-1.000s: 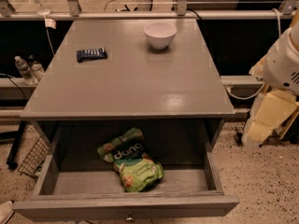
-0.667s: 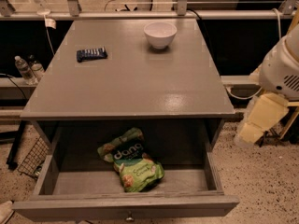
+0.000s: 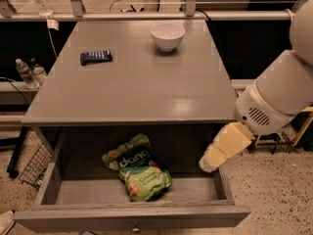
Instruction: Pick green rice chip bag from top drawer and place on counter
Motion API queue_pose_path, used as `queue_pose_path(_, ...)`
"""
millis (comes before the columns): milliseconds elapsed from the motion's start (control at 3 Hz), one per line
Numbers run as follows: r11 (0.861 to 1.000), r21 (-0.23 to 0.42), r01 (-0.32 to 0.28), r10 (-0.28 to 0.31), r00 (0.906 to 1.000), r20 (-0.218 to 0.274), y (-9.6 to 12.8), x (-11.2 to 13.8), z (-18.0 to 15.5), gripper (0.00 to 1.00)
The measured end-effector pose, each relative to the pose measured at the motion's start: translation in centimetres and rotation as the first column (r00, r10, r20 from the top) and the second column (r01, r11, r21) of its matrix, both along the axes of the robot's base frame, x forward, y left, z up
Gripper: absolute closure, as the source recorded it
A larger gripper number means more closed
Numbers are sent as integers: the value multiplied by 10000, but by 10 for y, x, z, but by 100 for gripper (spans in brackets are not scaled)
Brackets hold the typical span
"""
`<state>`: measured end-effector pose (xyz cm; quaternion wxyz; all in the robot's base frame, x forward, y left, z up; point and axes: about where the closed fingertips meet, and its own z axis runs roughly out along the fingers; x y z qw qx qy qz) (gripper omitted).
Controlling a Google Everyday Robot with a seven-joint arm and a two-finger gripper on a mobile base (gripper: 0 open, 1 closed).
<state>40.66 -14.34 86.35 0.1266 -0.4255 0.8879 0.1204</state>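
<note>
The green rice chip bag (image 3: 138, 169) lies flat in the middle of the open top drawer (image 3: 88, 192), its dark "dang" label facing up. The drawer is pulled out under the counter (image 3: 137, 87), and its front panel shows a small knob (image 3: 135, 226). My gripper (image 3: 209, 163) is the cream-coloured end of the white arm. It hangs over the drawer's right edge, just below the counter's front right corner and to the right of the bag, apart from it. It holds nothing that I can see.
A white bowl (image 3: 167, 35) stands at the back of the counter and a small dark blue packet (image 3: 96, 57) lies at its back left. Water bottles (image 3: 24, 72) and a wire basket (image 3: 34, 165) are on the left. A rail runs behind the counter.
My arm has swung left and down, bringing the gripper from beside the cabinet to the drawer's right edge. The bag, bowl and packet have not moved.
</note>
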Motion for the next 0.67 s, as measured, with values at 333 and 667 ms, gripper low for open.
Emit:
queue_pose_path(333, 9908, 886, 1022, -974, 9936, -573, 37, -9, -30, 0)
queue_pose_path(667, 9906, 920, 1007, -957, 9938, -575, 38, -9, -32, 0)
